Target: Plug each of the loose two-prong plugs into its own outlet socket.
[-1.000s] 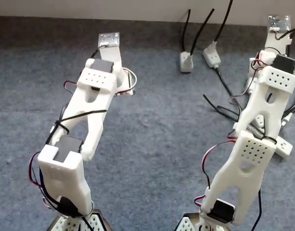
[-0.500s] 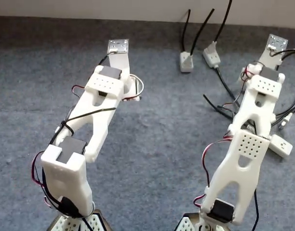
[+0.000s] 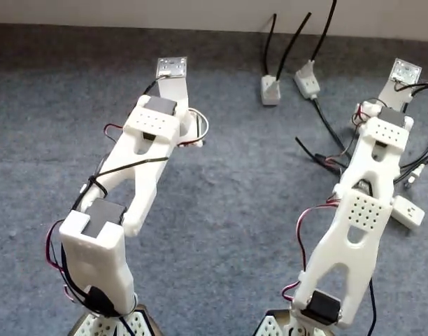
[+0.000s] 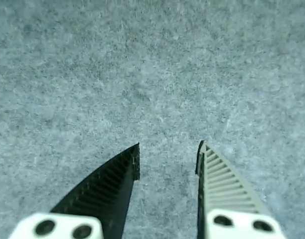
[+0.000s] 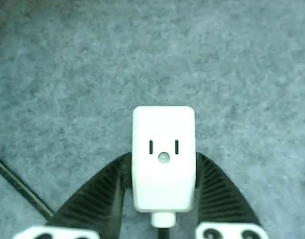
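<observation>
In the right wrist view a white outlet socket (image 5: 163, 149), with two slots and a round hole facing the camera, sits between the dark fingers of my right gripper (image 5: 163, 157), which is shut on it just above the grey carpet. A thin black cord (image 5: 20, 191) lies on the carpet beside it. My left gripper (image 4: 168, 146) hangs open over bare carpet with nothing between its fingers. In the high view two white cord ends (image 3: 270, 89) (image 3: 307, 80) on black cables lie at the back centre, apart from both arms.
Another white socket block (image 3: 410, 212) lies on the carpet by the right arm's middle link. Loose black cables (image 3: 326, 143) trail between the back cord ends and the right arm. A pale wall edge (image 3: 214, 14) bounds the carpet at the back.
The right arm's wrist has swung left and come lower. The left arm's wrist shifted slightly right in the first half second, then held still.
</observation>
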Controlling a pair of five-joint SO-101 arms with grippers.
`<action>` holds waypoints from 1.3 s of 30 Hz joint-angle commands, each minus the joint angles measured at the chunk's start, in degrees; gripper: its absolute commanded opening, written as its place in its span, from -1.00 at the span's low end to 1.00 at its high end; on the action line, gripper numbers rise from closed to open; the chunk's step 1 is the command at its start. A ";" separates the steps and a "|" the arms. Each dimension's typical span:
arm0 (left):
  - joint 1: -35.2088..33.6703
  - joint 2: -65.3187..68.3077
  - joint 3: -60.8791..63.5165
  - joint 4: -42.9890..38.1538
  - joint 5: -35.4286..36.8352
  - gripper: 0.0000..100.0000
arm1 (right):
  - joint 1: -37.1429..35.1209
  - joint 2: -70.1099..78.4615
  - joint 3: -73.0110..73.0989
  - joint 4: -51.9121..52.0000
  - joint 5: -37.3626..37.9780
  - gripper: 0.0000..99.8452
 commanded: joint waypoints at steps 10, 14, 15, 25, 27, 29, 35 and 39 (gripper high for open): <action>-1.10 -0.92 -0.66 -0.79 0.35 -0.59 | -8.57 -13.23 -28.53 32.57 5.80 -0.75; -6.37 -1.01 -0.66 -3.69 1.23 -0.59 | -14.46 -13.41 -32.57 38.64 5.89 -0.75; -7.69 -1.01 -0.57 -4.31 2.55 -0.59 | -15.34 -13.32 -32.57 38.64 5.89 -0.75; -14.90 -0.84 -0.48 -7.47 11.08 -0.59 | -28.62 -13.58 -32.57 38.64 6.24 -0.75; -16.22 -0.84 -0.57 -7.74 11.87 -0.59 | -31.69 -13.58 -32.57 38.64 6.24 -0.75; -18.15 -0.92 -0.66 -7.74 13.10 -0.59 | -35.12 -13.58 -32.57 38.73 6.24 -0.75; -28.97 -1.45 -5.05 -7.38 15.74 -0.59 | -46.37 -12.97 -27.91 38.73 5.98 -0.75; -33.80 -0.75 -6.90 -7.38 15.47 -0.59 | -55.69 -12.88 -15.52 38.46 5.89 -0.75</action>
